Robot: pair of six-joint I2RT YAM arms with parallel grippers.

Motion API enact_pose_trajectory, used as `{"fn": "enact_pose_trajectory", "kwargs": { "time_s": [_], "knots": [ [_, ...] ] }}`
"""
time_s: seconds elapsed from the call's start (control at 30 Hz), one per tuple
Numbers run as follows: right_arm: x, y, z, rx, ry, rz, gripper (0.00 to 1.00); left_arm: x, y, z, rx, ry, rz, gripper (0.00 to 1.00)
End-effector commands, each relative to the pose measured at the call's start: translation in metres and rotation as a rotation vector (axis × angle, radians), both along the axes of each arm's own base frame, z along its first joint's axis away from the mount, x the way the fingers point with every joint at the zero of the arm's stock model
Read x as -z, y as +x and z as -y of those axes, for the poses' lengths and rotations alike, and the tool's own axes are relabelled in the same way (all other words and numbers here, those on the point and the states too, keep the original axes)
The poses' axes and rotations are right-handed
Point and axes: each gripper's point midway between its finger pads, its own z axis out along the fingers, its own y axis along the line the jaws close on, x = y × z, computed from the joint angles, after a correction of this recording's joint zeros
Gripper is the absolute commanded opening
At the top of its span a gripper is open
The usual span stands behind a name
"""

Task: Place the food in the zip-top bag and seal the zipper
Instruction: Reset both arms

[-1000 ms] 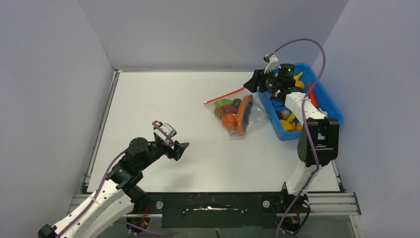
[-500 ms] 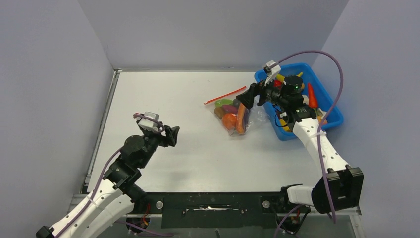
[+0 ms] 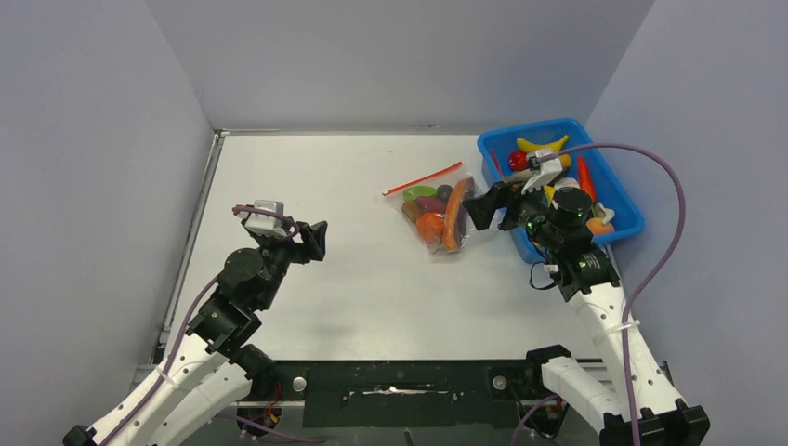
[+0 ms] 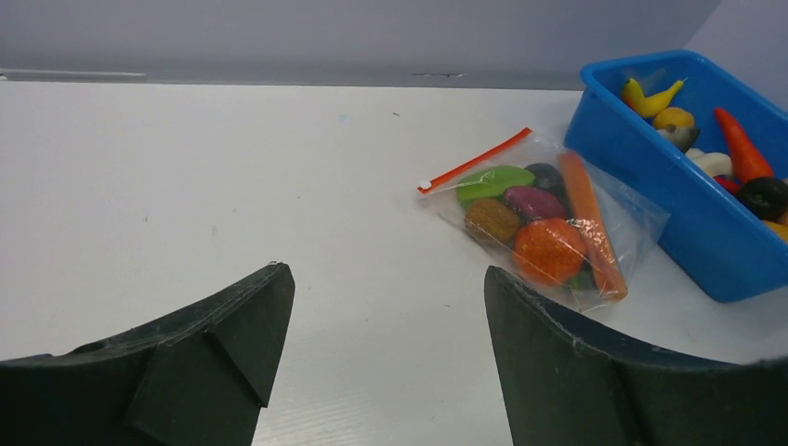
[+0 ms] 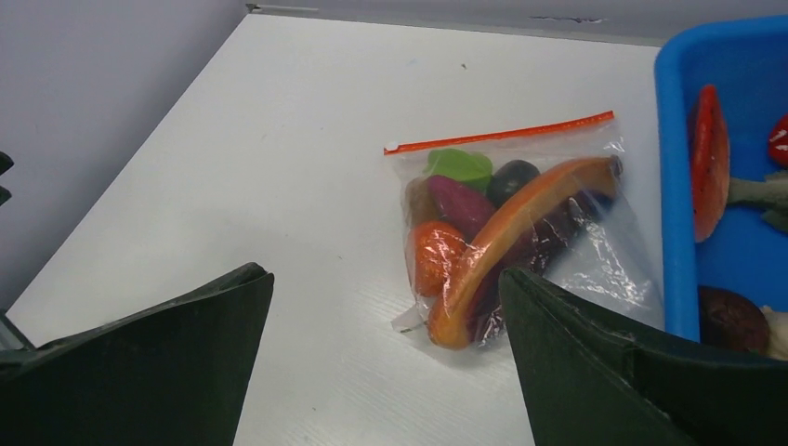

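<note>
Over white table, left tool and right tool hover agape, facing zip-top bag.

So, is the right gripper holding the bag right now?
No: in the right wrist view the right gripper is open, and the zip-top bag lies on the table ahead of it, untouched.

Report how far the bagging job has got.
Done: carrot, tomato and other food sit inside the zip-top bag, and the zipper lies flat and straight, apparently closed, though the seal cannot be confirmed. In hand: nothing; the left tool and right tool are open, empty, apart from the bag. Left: perhaps pressing the zipper; more toys lie in the blue tray.
</note>
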Motion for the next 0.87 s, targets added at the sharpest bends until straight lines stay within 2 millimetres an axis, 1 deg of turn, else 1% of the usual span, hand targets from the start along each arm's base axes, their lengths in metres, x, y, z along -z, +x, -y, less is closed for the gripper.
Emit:
{"fn": "enact_pose_trajectory", "kwargs": {
  "time_s": [0.0,0.07,0.13,0.2,0.43,0.67,0.83],
  "knots": [
    [-0.012,-0.005,0.026,0.185,0.045,0.004,0.98,-0.038,-0.002,0.004,0.019,-0.104,0.059,0.75],
    [-0.011,-0.007,0.034,0.242,0.057,-0.013,0.97,-0.039,-0.003,0.006,0.030,-0.115,0.058,0.75],
    [-0.006,-0.011,0.041,0.299,0.079,-0.052,0.98,-0.050,-0.005,0.008,0.042,-0.132,0.072,0.75],
    [-0.005,-0.014,0.045,0.326,0.092,-0.075,0.98,-0.053,-0.006,0.010,0.053,-0.138,0.067,0.75],
    [-0.005,-0.023,0.047,0.325,0.090,-0.069,0.98,-0.055,-0.005,0.010,0.051,-0.141,0.060,0.75],
    [-0.005,-0.024,0.045,0.312,0.099,-0.069,0.98,-0.057,-0.005,0.009,0.043,-0.144,0.060,0.75],
    [-0.002,-0.024,0.044,0.306,0.094,-0.075,0.98,-0.054,-0.004,0.010,0.047,-0.132,0.047,0.76]
  ]
}}
